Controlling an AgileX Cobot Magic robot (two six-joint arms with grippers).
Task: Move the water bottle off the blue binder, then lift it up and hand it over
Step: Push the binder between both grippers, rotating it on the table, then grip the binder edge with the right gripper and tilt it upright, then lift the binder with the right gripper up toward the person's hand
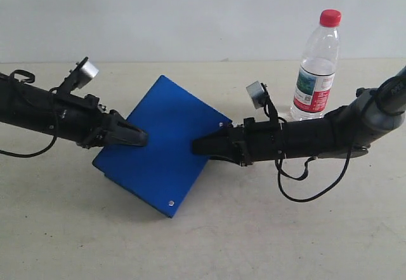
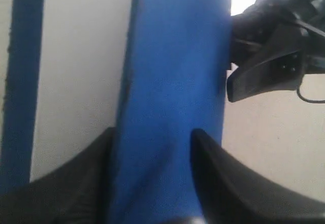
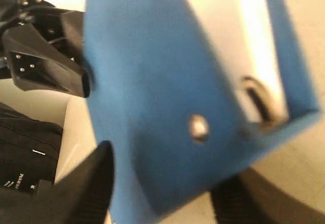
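Showing a two-arm handover over a pale table: nearest the viewer, the blue binder hangs on a diagonal between the two arms, its cover facing up. A shadow under its near corner suggests it is raised off the surface. A small silver rivet marks that near corner. The left gripper meets the binder's left edge. The right gripper meets the opposite edge, close to a second rivet. In both wrist views the claw's fingers stand apart with the blue cover between them, and it cannot be told whether either claw is squeezing the cover or sitting loose around it. Farther back, behind the right arm, the water bottle stands upright on the table, well apart from the binder, so the clearing step looks done. The step in hand appears to be passing the binder from arm to arm. Doing it well likely means one claw clamping firmly before the other loosens. Both arms should also hold the binder level so it does not swing open, and the right arm should keep away from the bottle behind it.
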